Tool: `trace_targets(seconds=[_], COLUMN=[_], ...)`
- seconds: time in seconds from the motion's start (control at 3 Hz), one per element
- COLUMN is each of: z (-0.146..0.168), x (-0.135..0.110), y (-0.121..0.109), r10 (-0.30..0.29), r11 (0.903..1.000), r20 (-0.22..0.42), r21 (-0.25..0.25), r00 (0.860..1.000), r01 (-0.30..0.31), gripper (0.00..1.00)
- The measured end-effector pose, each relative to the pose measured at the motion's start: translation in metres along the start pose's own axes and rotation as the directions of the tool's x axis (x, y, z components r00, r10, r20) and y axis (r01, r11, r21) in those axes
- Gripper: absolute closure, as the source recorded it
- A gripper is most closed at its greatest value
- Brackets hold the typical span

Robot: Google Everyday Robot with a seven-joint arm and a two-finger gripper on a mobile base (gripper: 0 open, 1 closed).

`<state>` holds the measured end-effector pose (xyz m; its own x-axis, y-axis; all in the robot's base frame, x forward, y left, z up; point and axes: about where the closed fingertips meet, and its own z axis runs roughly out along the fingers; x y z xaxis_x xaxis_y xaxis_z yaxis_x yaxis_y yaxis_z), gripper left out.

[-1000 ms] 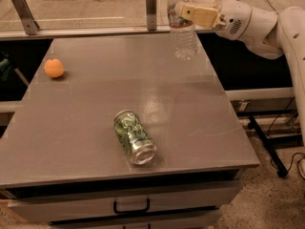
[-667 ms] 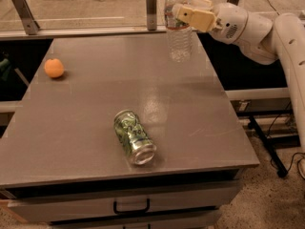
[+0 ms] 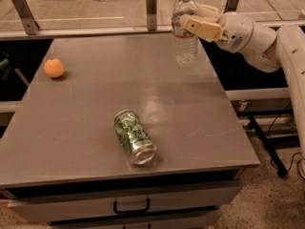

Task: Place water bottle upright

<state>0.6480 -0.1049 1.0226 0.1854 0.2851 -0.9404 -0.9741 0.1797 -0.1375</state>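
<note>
The water bottle (image 3: 186, 44) is clear ribbed plastic with a white cap, and it stands upright over the far right part of the grey table (image 3: 95, 137). Its base is at or just above the tabletop; I cannot tell whether it touches. My gripper (image 3: 191, 20) reaches in from the right on a white arm and is shut on the bottle's upper part, at the label. The near finger (image 3: 202, 28) crosses the front of the bottle.
A green drink can (image 3: 134, 136) lies on its side near the table's front middle. An orange fruit (image 3: 54, 67) sits at the left. Metal posts (image 3: 151, 6) and a rail run along the far edge. A drawer handle (image 3: 131, 207) is below the front edge.
My gripper has carried the bottle slightly right and down toward the tabletop. The can and the orange have not moved.
</note>
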Motion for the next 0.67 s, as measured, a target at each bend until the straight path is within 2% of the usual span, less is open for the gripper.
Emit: trace_targets(seconds=[0.33, 0.67], z=[-0.016, -0.024], x=[0.013, 0.028], y=[0.000, 0.003], r10=[0.016, 0.049], r11=[0.9999, 0.9987], r20=[-0.018, -0.002], r21=[0.005, 0.014], r00=[1.000, 0.999], r01=[-0.016, -0.049], gripper=[1.00, 1.00])
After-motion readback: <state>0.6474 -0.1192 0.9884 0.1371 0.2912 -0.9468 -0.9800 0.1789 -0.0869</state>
